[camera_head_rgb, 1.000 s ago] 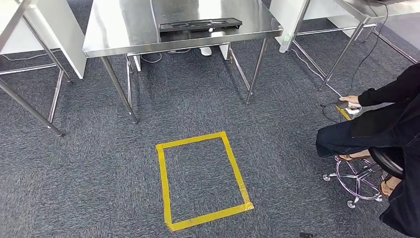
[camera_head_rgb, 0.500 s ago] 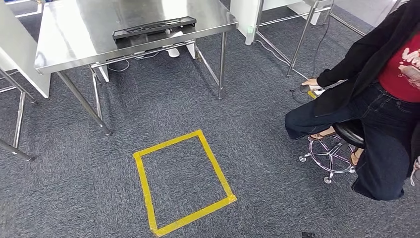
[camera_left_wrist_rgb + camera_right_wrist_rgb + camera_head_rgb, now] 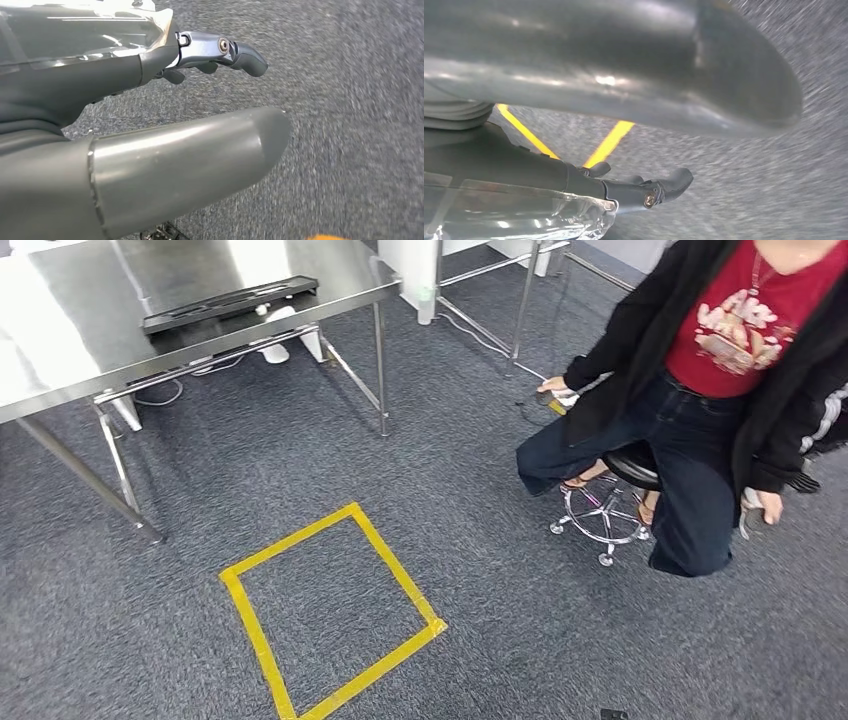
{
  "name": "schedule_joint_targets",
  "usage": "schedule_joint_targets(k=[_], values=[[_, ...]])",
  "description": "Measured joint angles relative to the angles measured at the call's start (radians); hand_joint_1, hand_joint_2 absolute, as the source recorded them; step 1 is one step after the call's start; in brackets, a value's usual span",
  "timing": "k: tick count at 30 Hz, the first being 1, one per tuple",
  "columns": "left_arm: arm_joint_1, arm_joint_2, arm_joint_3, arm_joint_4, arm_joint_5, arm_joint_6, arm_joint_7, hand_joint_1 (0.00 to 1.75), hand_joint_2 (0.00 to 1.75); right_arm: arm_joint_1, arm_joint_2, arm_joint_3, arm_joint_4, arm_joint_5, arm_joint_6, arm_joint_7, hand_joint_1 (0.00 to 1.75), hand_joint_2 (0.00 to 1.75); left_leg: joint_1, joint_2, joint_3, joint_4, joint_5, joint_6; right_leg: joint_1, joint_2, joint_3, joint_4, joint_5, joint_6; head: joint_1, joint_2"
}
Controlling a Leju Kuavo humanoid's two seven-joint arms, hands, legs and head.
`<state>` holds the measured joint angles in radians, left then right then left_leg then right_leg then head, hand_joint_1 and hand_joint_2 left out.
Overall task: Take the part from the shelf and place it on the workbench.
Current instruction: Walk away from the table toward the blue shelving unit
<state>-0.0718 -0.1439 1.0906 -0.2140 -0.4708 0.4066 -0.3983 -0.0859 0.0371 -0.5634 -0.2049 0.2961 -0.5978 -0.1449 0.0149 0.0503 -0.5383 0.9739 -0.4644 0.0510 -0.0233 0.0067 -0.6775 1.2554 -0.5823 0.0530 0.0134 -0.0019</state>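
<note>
Tables: one steel table (image 3: 60,330), with the legs of a second frame (image 3: 520,295) behind it.
Trays: one black tray (image 3: 230,302) on the table.
Tape squares: one yellow square (image 3: 330,615) on the carpet.
Persons: one person (image 3: 720,370), seated.
Stools: one wheeled stool (image 3: 605,515).
Robot hands: two, a left hand (image 3: 150,130) and a right hand (image 3: 624,185), each empty with fingers apart.

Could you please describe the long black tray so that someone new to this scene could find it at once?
Start at the steel workbench at the upper left of the head view. Near its front edge lies the long black tray, flat on the shiny top. It is the one dark, narrow item there, with a small pale object beside its near edge.
</note>
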Motion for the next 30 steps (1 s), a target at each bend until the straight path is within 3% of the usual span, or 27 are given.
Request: schedule_joint_targets(k=[2, 3, 5, 7, 8, 10, 12, 13, 14, 15, 16, 18, 19, 20, 22, 24, 26, 28, 29, 30], values=[[-0.001, -0.003, 0.000, 0.000, 0.002, -0.005, 0.000, 0.00, 0.00, 0.001, -0.001, 0.000, 0.000, 0.001, 0.000, 0.002, 0.00, 0.00, 0.001, 0.025, 0.001, 0.005, -0.003, -0.007, -0.008, -0.034, 0.084, -0.140, 0.048, 0.024, 0.000, 0.000], [-0.002, -0.004, 0.000, 0.000, 0.004, -0.008, 0.000, 0.00, 0.00, 0.000, -0.001, 0.000, 0.000, 0.001, 0.000, 0.003, 0.00, 0.00, -0.001, 0.036, 0.002, 0.009, -0.006, -0.014, -0.008, -0.058, 0.122, -0.207, 0.069, 0.027, 0.001, 0.000], [-0.004, -0.004, 0.000, 0.000, 0.006, -0.010, 0.000, 0.00, 0.00, -0.002, 0.000, 0.000, 0.000, 0.003, 0.000, 0.007, 0.00, 0.00, -0.005, 0.054, 0.008, 0.015, -0.013, -0.029, -0.003, -0.084, 0.153, -0.270, 0.090, 0.014, -0.001, 0.000], [-0.007, -0.005, 0.000, 0.000, 0.006, -0.011, 0.001, 0.00, 0.00, 0.001, 0.000, 0.000, 0.000, 0.004, 0.000, 0.011, 0.00, 0.00, -0.003, 0.070, 0.015, 0.014, -0.016, -0.041, 0.000, -0.064, 0.148, -0.269, 0.095, -0.007, -0.004, 0.000], [-0.009, -0.006, 0.000, 0.000, 0.005, -0.011, 0.002, 0.00, 0.00, 0.004, 0.000, 0.000, 0.000, 0.004, 0.000, 0.012, 0.00, 0.00, 0.000, 0.064, 0.015, 0.018, -0.021, -0.048, -0.003, -0.055, 0.149, -0.269, 0.098, -0.014, -0.004, 0.000], [-0.010, -0.008, 0.000, 0.000, 0.003, -0.011, 0.004, 0.00, 0.00, 0.007, 0.000, 0.000, 0.000, 0.004, 0.000, 0.014, 0.00, 0.00, 0.006, 0.019, -0.007, 0.070, -0.066, -0.057, -0.010, -0.036, 0.149, -0.271, 0.106, -0.029, -0.006, 0.000], [-0.007, -0.009, 0.000, 0.000, 0.001, -0.009, 0.008, 0.00, 0.00, 0.008, 0.000, 0.000, 0.000, 0.005, 0.001, 0.014, 0.00, 0.00, 0.007, -0.032, -0.062, 0.196, -0.142, -0.059, -0.006, -0.013, 0.143, -0.270, 0.112, -0.039, -0.007, 0.000], [-0.005, -0.009, 0.000, 0.000, 0.000, -0.008, 0.010, 0.00, 0.00, 0.009, 0.000, 0.000, 0.000, 0.006, 0.003, 0.013, 0.00, 0.00, 0.007, -0.042, -0.090, 0.257, -0.167, -0.058, -0.003, -0.001, 0.140, -0.270, 0.114, -0.043, -0.007, 0.000], [-0.003, -0.009, 0.000, 0.000, 0.000, -0.007, 0.013, 0.00, 0.00, 0.011, 0.000, 0.000, 0.000, 0.007, 0.004, 0.013, 0.00, 0.00, 0.006, -0.047, -0.106, 0.291, -0.172, -0.056, -0.001, 0.012, 0.138, -0.269, 0.115, -0.044, -0.007, 0.000], [-0.002, -0.009, 0.000, 0.000, 0.000, -0.006, 0.015, 0.00, 0.00, 0.014, 0.000, 0.000, 0.000, 0.008, 0.006, 0.013, 0.00, 0.00, 0.006, -0.049, -0.104, 0.289, -0.157, -0.053, 0.001, 0.026, 0.138, -0.269, 0.116, -0.045, -0.007, 0.000], [-0.001, -0.009, 0.000, 0.000, 0.000, -0.006, 0.016, 0.00, 0.00, 0.016, 0.000, 0.000, 0.001, 0.009, 0.008, 0.013, 0.00, 0.00, 0.007, -0.054, -0.086, 0.249, -0.125, -0.050, 0.001, 0.039, 0.140, -0.268, 0.116, -0.044, -0.007, 0.000], [0.000, -0.009, 0.000, 0.000, -0.002, -0.006, 0.017, 0.00, 0.00, 0.017, 0.001, 0.000, 0.001, 0.008, 0.013, 0.013, 0.00, 0.00, 0.010, -0.093, -0.027, 0.122, -0.058, -0.043, 0.004, 0.066, 0.139, -0.262, 0.115, -0.042, -0.007, 0.000], [0.001, -0.009, 0.000, 0.000, -0.004, -0.005, 0.017, 0.00, 0.00, 0.016, 0.002, -0.001, 0.001, 0.006, 0.015, 0.013, 0.00, 0.00, 0.011, -0.112, -0.006, 0.074, -0.041, -0.041, 0.005, 0.078, 0.135, -0.259, 0.116, -0.039, -0.006, 0.000], [0.001, -0.009, 0.000, 0.000, -0.006, -0.005, 0.016, 0.00, 0.00, 0.015, 0.002, -0.001, 0.001, 0.003, 0.015, 0.012, 0.00, 0.00, 0.010, -0.125, 0.005, 0.048, -0.035, -0.038, 0.006, 0.088, 0.129, -0.257, 0.118, -0.034, -0.006, 0.000], [0.001, -0.008, 0.000, 0.000, -0.009, -0.004, 0.015, 0.00, 0.00, 0.018, 0.002, -0.004, 0.001, 0.000, 0.016, 0.008, 0.00, 0.00, 0.004, -0.114, 0.005, 0.038, -0.035, -0.030, 0.005, 0.108, 0.115, -0.259, 0.124, -0.018, -0.006, 0.000], [0.000, -0.009, 0.000, 0.000, -0.009, -0.002, 0.014, 0.00, 0.00, 0.023, 0.002, -0.007, 0.001, 0.000, 0.016, 0.003, 0.00, 0.00, 0.002, -0.091, 0.007, 0.027, -0.025, -0.013, 0.005, 0.090, 0.099, -0.241, 0.118, -0.010, -0.005, 0.000], [0.002, -0.009, 0.000, 0.000, -0.008, 0.000, 0.012, 0.00, 0.00, 0.022, 0.003, -0.008, 0.001, 0.002, 0.016, 0.001, 0.00, 0.00, 0.002, -0.062, 0.006, 0.019, -0.018, 0.000, 0.007, 0.039, 0.050, -0.147, 0.073, -0.017, 0.000, 0.000], [0.004, -0.009, 0.001, 0.000, -0.008, 0.001, 0.012, 0.00, 0.00, 0.018, 0.003, -0.008, 0.002, 0.006, 0.015, 0.001, 0.00, 0.00, -0.001, -0.031, 0.001, 0.019, -0.017, 0.003, 0.007, 0.011, -0.016, -0.010, 0.017, -0.021, 0.003, 0.000], [0.005, -0.009, 0.001, 0.000, -0.007, 0.002, 0.012, 0.00, 0.00, 0.018, 0.002, -0.008, 0.002, 0.008, 0.014, 0.002, 0.00, 0.00, -0.002, -0.017, 0.000, 0.019, -0.016, 0.003, 0.006, 0.007, -0.033, 0.031, 0.005, -0.018, 0.003, 0.000], [0.005, -0.010, 0.001, 0.000, -0.007, 0.003, 0.012, 0.00, 0.00, 0.018, 0.002, -0.008, 0.002, 0.008, 0.014, 0.003, 0.00, 0.00, -0.002, -0.003, -0.001, 0.019, -0.016, 0.003, 0.005, 0.005, -0.027, 0.032, 0.008, -0.010, 0.003, 0.000]])
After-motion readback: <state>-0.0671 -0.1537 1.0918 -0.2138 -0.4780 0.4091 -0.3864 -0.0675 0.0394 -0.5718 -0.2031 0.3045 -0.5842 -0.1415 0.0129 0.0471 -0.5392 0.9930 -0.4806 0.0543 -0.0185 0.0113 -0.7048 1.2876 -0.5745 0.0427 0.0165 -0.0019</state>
